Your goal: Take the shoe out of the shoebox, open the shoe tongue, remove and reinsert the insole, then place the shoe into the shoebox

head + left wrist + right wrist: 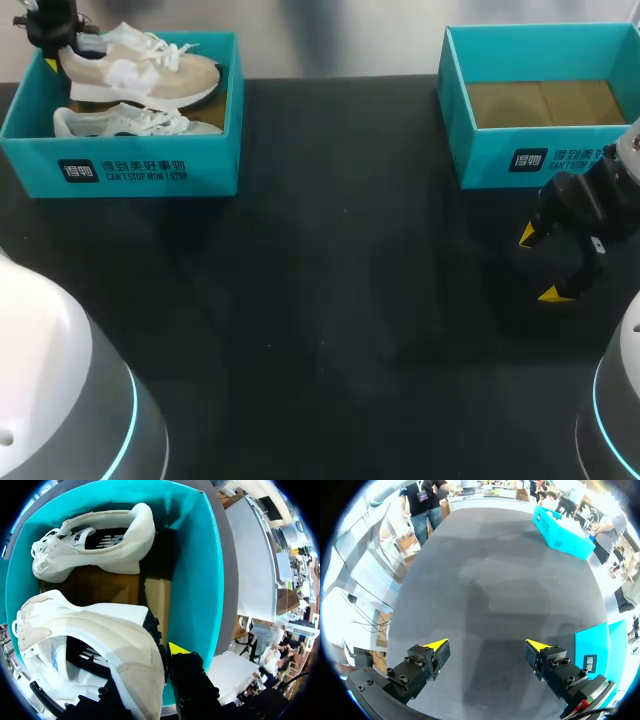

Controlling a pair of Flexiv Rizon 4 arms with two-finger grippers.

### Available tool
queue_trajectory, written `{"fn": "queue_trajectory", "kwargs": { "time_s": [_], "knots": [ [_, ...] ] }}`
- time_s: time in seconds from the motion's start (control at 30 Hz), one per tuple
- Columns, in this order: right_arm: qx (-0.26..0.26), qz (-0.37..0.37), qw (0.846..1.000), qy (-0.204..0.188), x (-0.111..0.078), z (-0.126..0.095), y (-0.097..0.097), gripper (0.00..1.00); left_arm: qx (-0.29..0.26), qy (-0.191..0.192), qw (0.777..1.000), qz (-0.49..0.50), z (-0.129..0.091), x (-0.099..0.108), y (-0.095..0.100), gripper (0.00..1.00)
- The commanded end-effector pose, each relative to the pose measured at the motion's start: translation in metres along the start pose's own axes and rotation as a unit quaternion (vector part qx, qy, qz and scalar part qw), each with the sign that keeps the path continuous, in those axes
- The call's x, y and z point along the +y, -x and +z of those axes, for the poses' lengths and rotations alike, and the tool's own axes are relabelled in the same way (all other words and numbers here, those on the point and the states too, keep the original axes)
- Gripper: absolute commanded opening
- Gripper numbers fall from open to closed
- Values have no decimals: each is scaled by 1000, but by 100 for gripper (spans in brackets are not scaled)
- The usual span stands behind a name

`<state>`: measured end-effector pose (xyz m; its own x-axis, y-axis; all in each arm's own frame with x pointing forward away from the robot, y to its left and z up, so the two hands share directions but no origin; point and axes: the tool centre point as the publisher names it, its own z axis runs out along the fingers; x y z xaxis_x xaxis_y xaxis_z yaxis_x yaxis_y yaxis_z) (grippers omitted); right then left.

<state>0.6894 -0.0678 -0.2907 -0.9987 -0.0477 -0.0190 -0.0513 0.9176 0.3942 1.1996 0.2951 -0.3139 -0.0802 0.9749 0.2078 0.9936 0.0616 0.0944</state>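
Nearest the camera, the right gripper is shown above the dark table, its two yellow-tipped fingers spread wide with nothing between them. Just behind it stands the empty shoebox, in which only the brown floor is seen.

Farther off, at the opposite corner, the left shoebox is shown with two shoes inside. The white shoe lies by the front wall and the beige shoe behind it. The left gripper is placed at the heel of the beige shoe. In the left wrist view the heel collar is pressed close against the gripper, but part of the gripper is hidden by the shoe. The heel appears to be clamped.

Placement of the shoe in the box is judged to be the step in hand. Three hazards are anticipated:
- The soft heel may buckle and slip free if held only by its rim.
- The toe may catch the box wall and drag or tip the light box.
- The white shoe alongside may be knocked.
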Motion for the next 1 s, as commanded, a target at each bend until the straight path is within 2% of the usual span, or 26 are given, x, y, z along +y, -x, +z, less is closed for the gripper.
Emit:
{"fn": "queue_trajectory", "kwargs": {
  "time_s": [0.03, 0.5, 1.0],
  "knots": [
    [0, 1, 1000, -2, 1, 0, 0, 100, 1, 0, 1000, 0, 6, 3, 4, 0],
    [0, 1, 1000, -2, 1, 0, 0, 100, 8, -9, 1000, 5, 33, -2, 11, 0],
    [0, 1, 1000, -2, 1, 0, 0, 100, 4, -22, 1000, 2, 45, -1, 14, 0]
  ]
}}
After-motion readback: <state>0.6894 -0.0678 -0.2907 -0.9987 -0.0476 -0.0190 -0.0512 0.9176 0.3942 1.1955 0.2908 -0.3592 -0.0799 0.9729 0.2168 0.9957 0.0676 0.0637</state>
